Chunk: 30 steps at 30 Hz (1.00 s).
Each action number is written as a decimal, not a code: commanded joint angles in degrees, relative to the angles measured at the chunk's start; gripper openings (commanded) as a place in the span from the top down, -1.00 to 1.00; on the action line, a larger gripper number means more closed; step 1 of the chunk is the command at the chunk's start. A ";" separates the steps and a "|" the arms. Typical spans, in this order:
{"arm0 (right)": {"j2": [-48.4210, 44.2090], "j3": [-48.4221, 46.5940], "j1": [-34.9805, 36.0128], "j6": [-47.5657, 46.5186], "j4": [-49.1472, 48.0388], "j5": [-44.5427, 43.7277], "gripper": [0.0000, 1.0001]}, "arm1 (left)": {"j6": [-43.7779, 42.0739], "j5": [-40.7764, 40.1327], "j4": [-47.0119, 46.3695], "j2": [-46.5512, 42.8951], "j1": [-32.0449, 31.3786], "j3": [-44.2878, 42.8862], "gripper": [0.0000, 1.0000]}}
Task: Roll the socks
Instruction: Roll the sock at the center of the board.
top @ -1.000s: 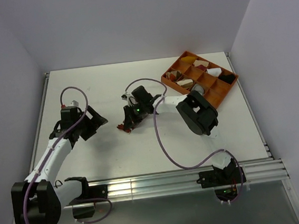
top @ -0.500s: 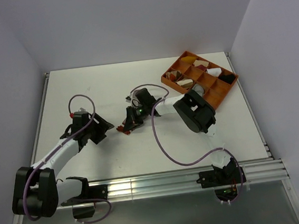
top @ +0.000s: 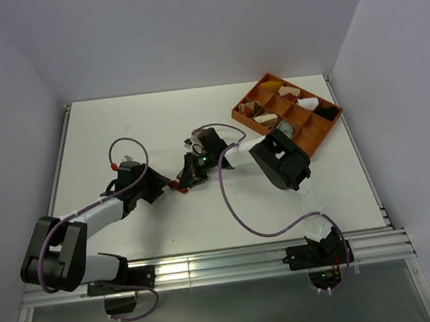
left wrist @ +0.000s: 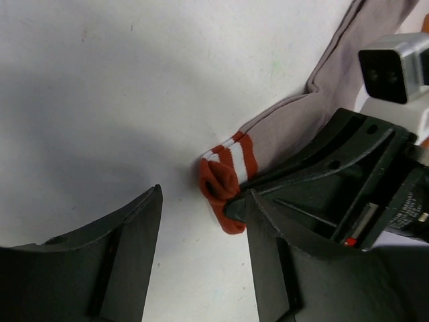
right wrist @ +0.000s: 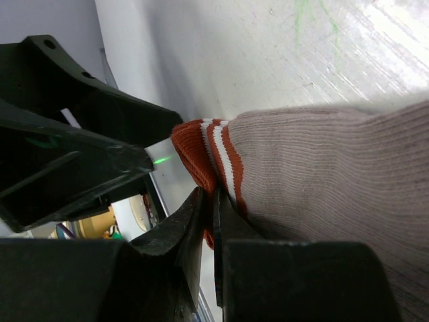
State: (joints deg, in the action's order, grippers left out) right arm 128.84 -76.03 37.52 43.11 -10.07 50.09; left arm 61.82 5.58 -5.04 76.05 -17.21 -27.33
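Observation:
A pinkish-tan sock [left wrist: 301, 114] with a red and white striped cuff [left wrist: 228, 164] lies on the white table; the cuff also shows in the top view [top: 179, 184]. My right gripper [right wrist: 213, 201] is shut on the red cuff [right wrist: 198, 151] and also shows in the top view [top: 188, 175]. My left gripper [left wrist: 201, 208] is open, its jaws either side of bare table just short of the cuff, and it sits just left of it in the top view [top: 161, 183].
An orange divided tray [top: 316, 131] with small cloth bundles stands at the back right. The right arm's elbow [top: 280, 162] hangs over the table near it. A purple cable [top: 239, 216] loops across the table's front. Grey walls enclose the table.
My left gripper has moved right across the table to the sock's cuff. My right gripper has stayed shut on the cuff and shifted slightly.

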 commanded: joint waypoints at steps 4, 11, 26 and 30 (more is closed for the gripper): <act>1.68 1.06 -0.60 0.31 -1.18 -0.78 1.00 | 0.75 -2.59 -5.86 5.76 -2.12 -2.46 -0.06; 1.86 0.97 -0.60 -0.05 -0.83 -0.87 1.00 | 0.41 -4.17 -6.21 7.53 -3.09 -3.52 0.08; 2.47 0.09 -0.69 -1.10 0.40 -1.13 1.00 | -1.18 -3.92 -3.14 10.61 -3.53 -6.42 0.32; 2.47 0.00 -0.69 -1.71 1.01 -1.57 1.00 | -1.27 -3.74 -1.47 11.49 -3.62 -7.47 0.35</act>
State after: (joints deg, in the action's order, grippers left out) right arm 129.40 -75.75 37.21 43.59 -11.38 51.11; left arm 61.65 2.61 -8.36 86.48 -20.47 -32.86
